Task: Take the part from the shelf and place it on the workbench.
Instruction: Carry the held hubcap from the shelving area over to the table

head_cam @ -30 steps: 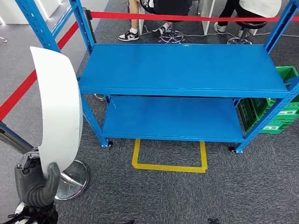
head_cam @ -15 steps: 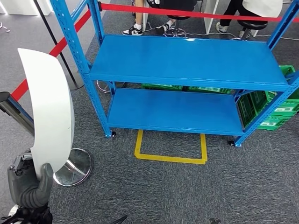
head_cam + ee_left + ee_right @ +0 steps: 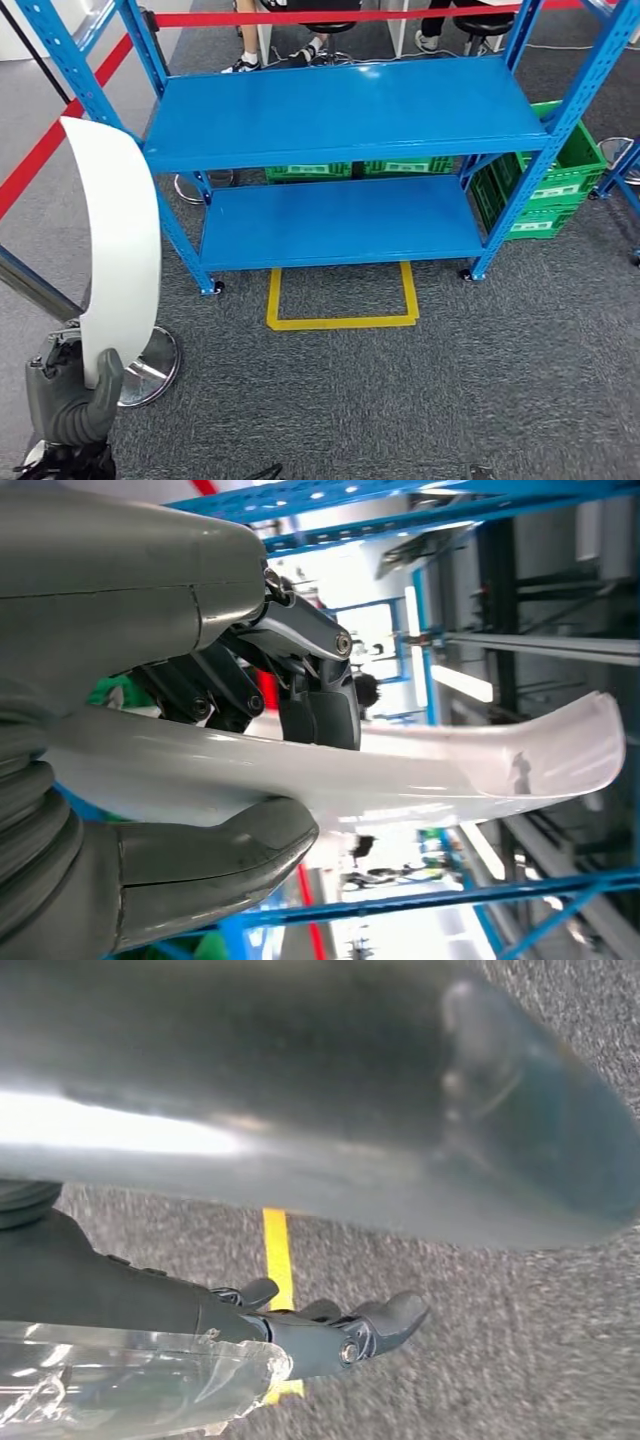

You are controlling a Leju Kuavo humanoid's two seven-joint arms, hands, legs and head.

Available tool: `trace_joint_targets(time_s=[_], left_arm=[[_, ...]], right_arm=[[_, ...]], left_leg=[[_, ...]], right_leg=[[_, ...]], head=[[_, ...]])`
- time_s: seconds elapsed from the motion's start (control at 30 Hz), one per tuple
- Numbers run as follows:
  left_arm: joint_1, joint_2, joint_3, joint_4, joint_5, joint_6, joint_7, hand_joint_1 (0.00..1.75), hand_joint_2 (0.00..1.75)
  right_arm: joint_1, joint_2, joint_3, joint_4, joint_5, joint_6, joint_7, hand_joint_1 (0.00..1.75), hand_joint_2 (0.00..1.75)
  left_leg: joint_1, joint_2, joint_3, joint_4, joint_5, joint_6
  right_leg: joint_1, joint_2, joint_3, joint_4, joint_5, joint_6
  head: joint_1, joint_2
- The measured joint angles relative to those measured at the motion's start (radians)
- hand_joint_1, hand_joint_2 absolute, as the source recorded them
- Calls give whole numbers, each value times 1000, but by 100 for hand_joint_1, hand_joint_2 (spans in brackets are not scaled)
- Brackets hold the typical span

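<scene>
Here, lower left, the left robot hand (image 3: 72, 400) clamps the tall white part (image 3: 117, 245) low; it could tip or snag the shelf (image 3: 340, 110).

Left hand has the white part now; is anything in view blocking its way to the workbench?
No workbench is in view, so the route can't be judged. The left hand holds the part upright; ahead stands the blue shelf, with a stanchion base beside the hand.
</scene>
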Motion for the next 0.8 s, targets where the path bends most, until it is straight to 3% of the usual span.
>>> trace_joint_targets(time_s=[0.03,0.07,0.13,0.2,0.27,0.3,0.37,0.43,0.5,0.53,0.57,0.63,0.7,0.8], left_arm=[[-1,-2,1,15,-4,7,6,175,175],[-2,-4,2,28,-5,8,16,175,175],[-2,-4,3,44,-2,3,43,175,175],[0,-3,7,53,-10,6,71,175,175],[2,-3,13,60,-18,20,99,175,175],[2,-6,16,63,-20,34,116,175,175],[0,-17,23,67,-33,86,138,175,175],[-3,-31,31,69,-60,165,128,175,175],[-12,-41,32,70,-82,234,104,175,175],[-17,-46,31,71,-87,255,96,175,175],[-21,-49,30,71,-91,267,93,175,175],[-26,-54,29,71,-93,276,90,175,175],[-29,-57,28,71,-86,278,90,175,175],[-33,-59,18,72,-41,271,100,175,175]], right_arm=[[0,0,-9,0,-5,-3,2,0,0],[0,0,-17,0,-10,-5,5,0,0],[-2,0,-33,0,-23,2,9,0,0],[-4,1,-52,-1,-46,25,8,0,0],[-3,2,-74,-1,-64,47,5,0,0],[-1,1,-84,-1,-69,52,4,0,0],[1,1,-101,-2,-78,56,2,0,0],[-3,1,-115,-2,-79,57,1,0,0],[-5,1,-124,-2,-74,58,3,0,0],[-5,1,-127,-2,-71,57,5,0,0],[-4,1,-130,-3,-69,57,6,0,0],[-7,1,-134,-4,-67,57,7,0,0],[-12,1,-135,-4,-65,57,7,0,0],[-10,2,-138,-4,-62,56,9,0,0]], left_leg=[[-1,-3,10,-8,16,6],[-3,-10,38,-54,47,15],[-8,-54,116,-187,104,40],[-9,-90,161,-270,121,52],[-7,-79,164,-291,120,49],[-4,-68,164,-298,120,48],[3,-44,162,-307,126,48],[4,-18,158,-307,129,50],[4,10,155,-306,132,49],[5,23,154,-306,133,48],[5,35,154,-305,134,46],[3,56,153,-296,132,37],[-2,75,151,-287,129,25],[-1,92,149,-283,128,8]], right_leg=[[3,11,-5,0,4,-1],[7,23,-9,0,9,-1],[12,47,-16,1,16,1],[12,70,-25,2,24,7],[11,90,-38,4,33,19],[11,86,-47,9,31,25],[11,47,-78,63,-8,39],[4,3,-132,189,-77,54],[-5,-11,-167,287,-113,68],[-9,-15,-158,285,-106,72],[-12,-21,-128,242,-82,76],[-13,-60,-40,100,-30,79],[-11,-87,4,19,-9,66],[-8,-61,-10,16,-2,35]], head=[[0,0],[0,0],[1,0],[0,0],[-1,0],[-1,0],[7,0],[15,0],[16,0],[16,0],[16,0],[17,0],[13,0],[10,0]])
